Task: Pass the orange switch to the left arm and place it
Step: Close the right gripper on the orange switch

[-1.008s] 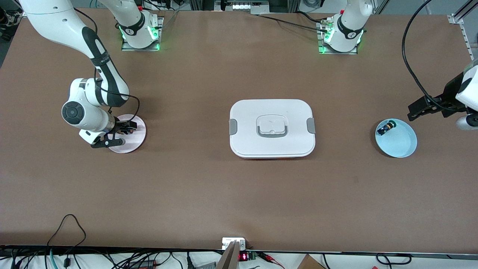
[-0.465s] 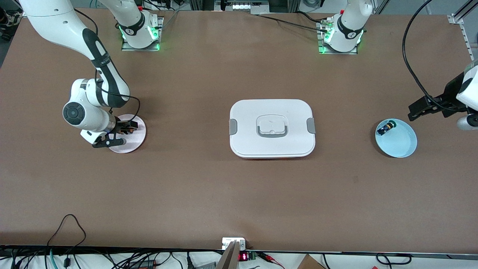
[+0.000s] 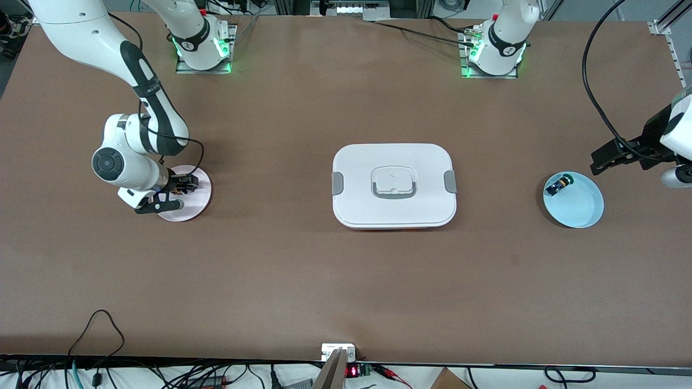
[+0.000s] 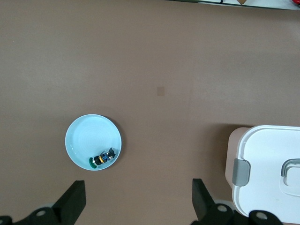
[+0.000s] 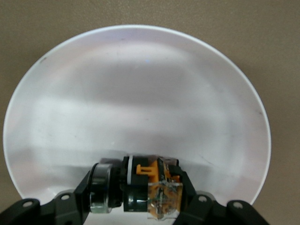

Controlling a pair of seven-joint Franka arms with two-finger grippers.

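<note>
While the right gripper (image 3: 183,185) has edged slightly down over the pink plate (image 3: 195,208), it grips the orange switch (image 5: 149,185), so the pickup looks done. The left gripper (image 3: 601,161), spread wide, waits over the bench (image 3: 303,281) by the blue plate (image 3: 584,213); the box (image 3: 393,185) sits between.

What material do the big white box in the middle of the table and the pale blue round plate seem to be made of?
The big white rounded-rectangle box looks like matte moulded plastic: smooth rounded corners, grey side clips and a recessed lid handle suggest it. The pale blue round plate, toward the left arm's end of the table, seems glossy plastic or perhaps glazed ceramic; its even colour and soft sheen leave this open.
</note>
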